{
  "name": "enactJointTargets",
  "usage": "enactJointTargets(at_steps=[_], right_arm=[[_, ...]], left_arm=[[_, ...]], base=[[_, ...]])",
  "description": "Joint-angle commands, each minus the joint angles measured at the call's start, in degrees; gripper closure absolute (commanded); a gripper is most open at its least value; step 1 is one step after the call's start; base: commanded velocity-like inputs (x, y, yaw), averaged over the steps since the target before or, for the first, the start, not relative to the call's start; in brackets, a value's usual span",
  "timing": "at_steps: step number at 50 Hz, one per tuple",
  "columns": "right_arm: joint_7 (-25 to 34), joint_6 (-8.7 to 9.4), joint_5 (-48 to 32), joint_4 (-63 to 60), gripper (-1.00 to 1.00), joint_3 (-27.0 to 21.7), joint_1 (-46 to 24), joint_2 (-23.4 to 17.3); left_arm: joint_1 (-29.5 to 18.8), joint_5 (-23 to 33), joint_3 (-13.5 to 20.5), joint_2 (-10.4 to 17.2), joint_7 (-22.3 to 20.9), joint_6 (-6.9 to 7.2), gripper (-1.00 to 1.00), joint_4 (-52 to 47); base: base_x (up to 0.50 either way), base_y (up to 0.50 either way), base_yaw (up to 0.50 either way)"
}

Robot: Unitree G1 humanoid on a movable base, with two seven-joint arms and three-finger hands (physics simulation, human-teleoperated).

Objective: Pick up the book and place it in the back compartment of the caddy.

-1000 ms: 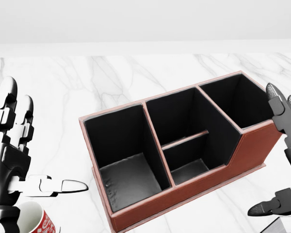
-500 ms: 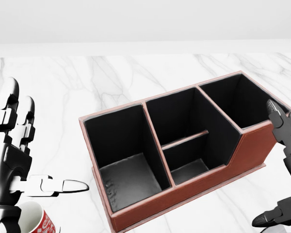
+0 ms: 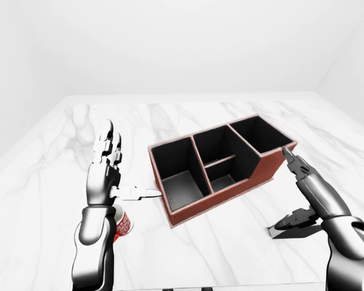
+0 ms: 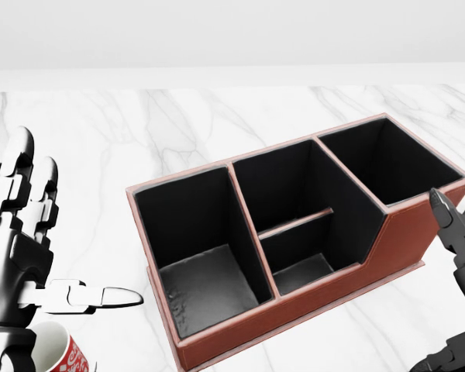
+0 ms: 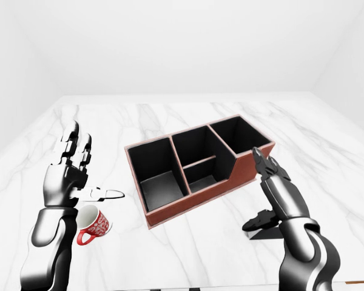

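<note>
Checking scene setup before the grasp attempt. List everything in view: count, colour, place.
caddy: 1, red-brown outside with black lining, several compartments all empty, centre of the left-eye view on the table.
mug: 1, red and white pattern, white inside, lower left of the right-eye view, below the left hand.
table: 1, white marble with grey veins, fills the middle of the views.
dark flat thing: 1, partly hidden under the right hand at lower right of the left-eye view; possibly the book, cannot tell.
left hand: 1, black and silver, fingers spread, raised to the left of the caddy.
right hand: 1, black and silver, open, low at the right of the caddy.
</note>
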Motion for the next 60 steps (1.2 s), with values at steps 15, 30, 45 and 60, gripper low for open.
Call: enactJointTargets(at_steps=[15,30,45,60], right_arm=[[-1.4,0.00,1.1,6.5,-1.00,-3.1,0.4,-1.6],[-1.8,0.00,1.9,9.1,-1.00,-5.0,0.9,-2.5],[-2.7,0.00,2.2,12.3,-1.00,-6.5,0.9,-3.2],[-3.7,0.00,1.8,15.3,-1.00,-6.4,-0.2,-5.0]], left_arm=[[-0.2,-0.1,0.1,0.0,0.0,0.00,-1.00,-0.1],[-0.2,-0.2,0.3,0.1,-0.1,0.00,-1.00,-0.2],[-0.1,-0.1,0.1,0.0,-0.1,0.00,-1.00,-0.4],[0.1,0.0,0.0,0.0,-0.1,0.00,-1.00,0.0]], base=[[0.00,0.00,0.00],[0.00,0.00,0.00],[0.00,0.00,0.00],[0.00,0.00,0.00]])
